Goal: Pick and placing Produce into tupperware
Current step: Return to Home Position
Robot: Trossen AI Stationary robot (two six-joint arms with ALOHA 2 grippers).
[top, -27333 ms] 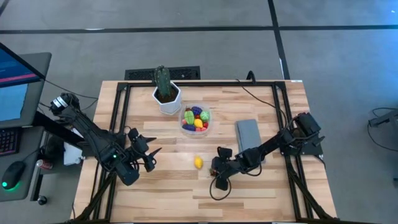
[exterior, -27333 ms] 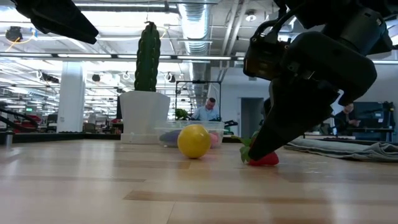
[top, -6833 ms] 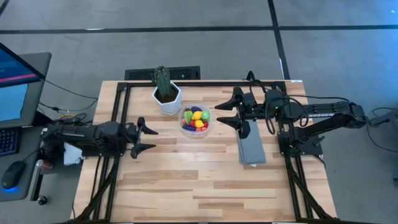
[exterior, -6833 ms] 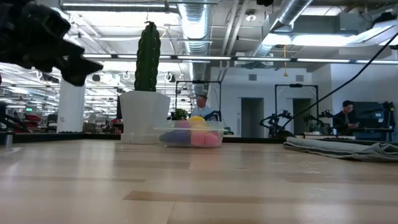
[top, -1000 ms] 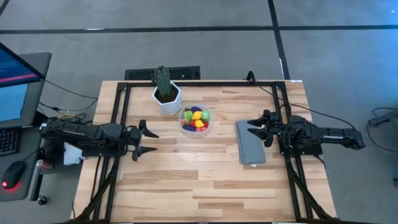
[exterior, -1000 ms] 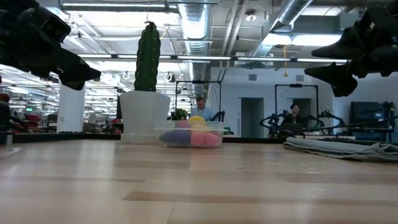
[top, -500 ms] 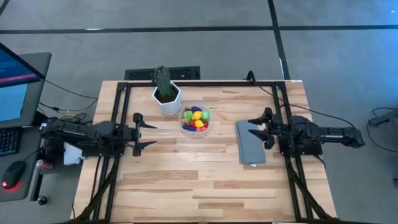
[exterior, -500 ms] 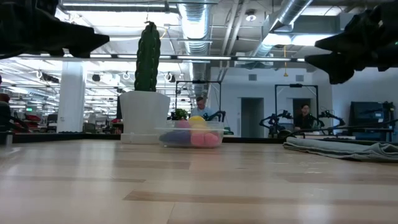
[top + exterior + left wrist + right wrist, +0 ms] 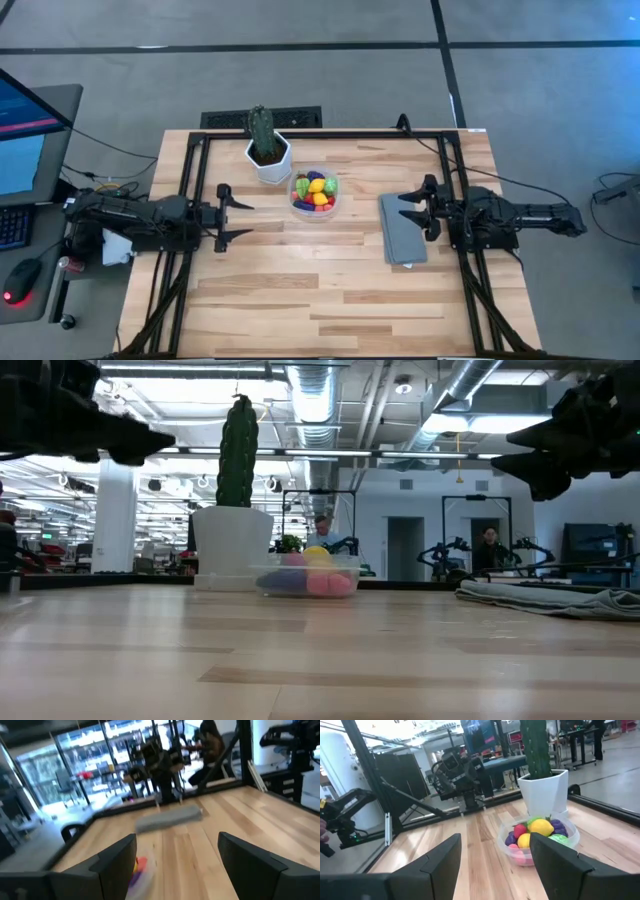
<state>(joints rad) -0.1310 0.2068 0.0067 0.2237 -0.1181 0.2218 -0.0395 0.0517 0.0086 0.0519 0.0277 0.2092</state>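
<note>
The tupperware (image 9: pixel 314 195), a small round clear container, stands on the wooden table right of the cactus pot. It holds the produce (image 9: pixel 536 831), small red, yellow, green and purple pieces. My left gripper (image 9: pixel 243 218) hovers open and level above the table's left side, pointing toward the right edge. My right gripper (image 9: pixel 408 208) hovers open and level over the grey cloth (image 9: pixel 402 228), pointing toward the tupperware. Nothing is between either pair of fingers. In the low view the tupperware (image 9: pixel 305 580) stands between my left gripper (image 9: pixel 135 440) and my right gripper (image 9: pixel 525 455), both well above the table.
A tall green cactus in a white pot (image 9: pixel 268 152) stands just left of and behind the tupperware. The folded grey cloth lies flat at the right. A black frame (image 9: pixel 190 200) runs along the table's left, far and right edges. Bare wood (image 9: pixel 320 290) fills the near half.
My left gripper has rolled about its own axis and its fingers have tipped up to level; it stays open. My right gripper has risen, turned and moved over the grey cloth. The tupperware has not moved; a yellow and a red piece of produce that lay on the table are now in it.
</note>
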